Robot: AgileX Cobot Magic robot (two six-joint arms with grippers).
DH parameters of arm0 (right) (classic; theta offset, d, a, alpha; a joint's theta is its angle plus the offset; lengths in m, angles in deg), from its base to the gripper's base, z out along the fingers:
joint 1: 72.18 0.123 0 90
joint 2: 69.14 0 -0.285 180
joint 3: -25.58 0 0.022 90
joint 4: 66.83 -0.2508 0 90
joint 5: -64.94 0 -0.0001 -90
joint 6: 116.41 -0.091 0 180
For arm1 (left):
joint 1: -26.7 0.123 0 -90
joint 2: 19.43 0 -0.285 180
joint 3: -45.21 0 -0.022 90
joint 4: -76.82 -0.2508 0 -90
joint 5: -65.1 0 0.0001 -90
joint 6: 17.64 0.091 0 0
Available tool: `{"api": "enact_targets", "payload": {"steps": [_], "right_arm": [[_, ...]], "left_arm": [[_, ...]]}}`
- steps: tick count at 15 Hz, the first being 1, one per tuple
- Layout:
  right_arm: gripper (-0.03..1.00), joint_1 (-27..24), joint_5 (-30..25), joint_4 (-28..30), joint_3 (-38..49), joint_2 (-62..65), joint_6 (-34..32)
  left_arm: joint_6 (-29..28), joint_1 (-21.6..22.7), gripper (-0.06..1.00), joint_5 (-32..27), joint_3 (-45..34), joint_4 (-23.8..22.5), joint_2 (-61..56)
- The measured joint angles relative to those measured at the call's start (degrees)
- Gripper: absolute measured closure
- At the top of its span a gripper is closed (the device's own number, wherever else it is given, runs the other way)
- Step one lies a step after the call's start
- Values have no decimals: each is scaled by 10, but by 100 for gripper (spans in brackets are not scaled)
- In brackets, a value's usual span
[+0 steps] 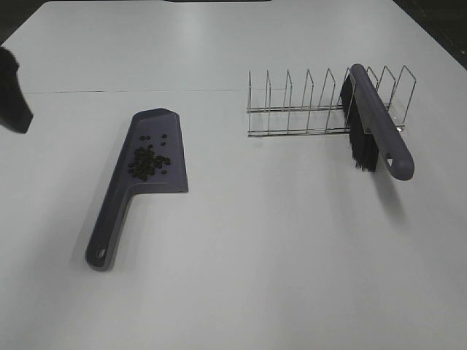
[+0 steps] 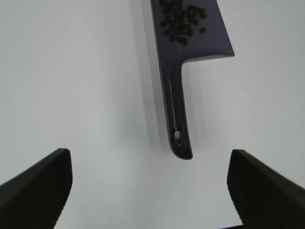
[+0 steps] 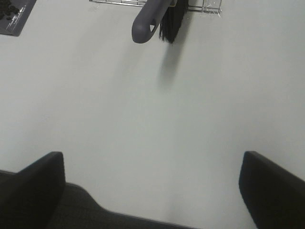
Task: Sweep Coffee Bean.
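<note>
Purple plastic, smooth and matte, forms the dustpan (image 1: 149, 168) lying flat on the white counter (image 1: 277, 248) on the left side of the high view. Its pan is a shallow, flat-bottomed trapezoid that narrows into a long, slightly curved handle with a small oval hanging hole near its rounded end. The coffee beans (image 1: 148, 159) sit inside the pan: small, dark, glossy ovals, most bunched in a loose patch near the middle of the tray, a few scattered singly toward its far lip.

To the right stands a thin wire rack (image 1: 321, 106) of bright metal, a row of upright rectangular loops on two long rails. A brush (image 1: 376, 131) leans in one of its slots near the right end, its purple handle sloping down toward the near side, ending in a rounded tip with a hole, and a block of stiff black bristles hanging beneath.

The left claw (image 2: 151, 183) is spread wide and holds nothing, its dark textured fingers (image 2: 40, 183) hovering over bare counter just short of the dustpan handle's end. The right claw (image 3: 152, 191) is likewise parted and empty, well apart from the brush.
</note>
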Motion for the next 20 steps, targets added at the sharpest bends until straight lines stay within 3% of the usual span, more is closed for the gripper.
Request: {"api": "enact_targets", "payload": {"steps": [2, 4, 11, 17, 20], "right_arm": [[10, 0, 0, 0, 0, 6, 0], [11, 0, 0, 0, 0, 9, 0], [12, 0, 0, 0, 0, 9, 0], [12, 0, 0, 0, 0, 9, 0], [12, 0, 0, 0, 0, 9, 0]], "left_arm": [[0, 0, 13, 0, -56, 0, -61], [3, 0, 13, -1, -148, 0, -191], [32, 0, 13, -15, -309, 1, -481], [72, 0, 13, -11, -313, 5, -638], [115, 0, 14, -10, -316, 32, -725]]}}
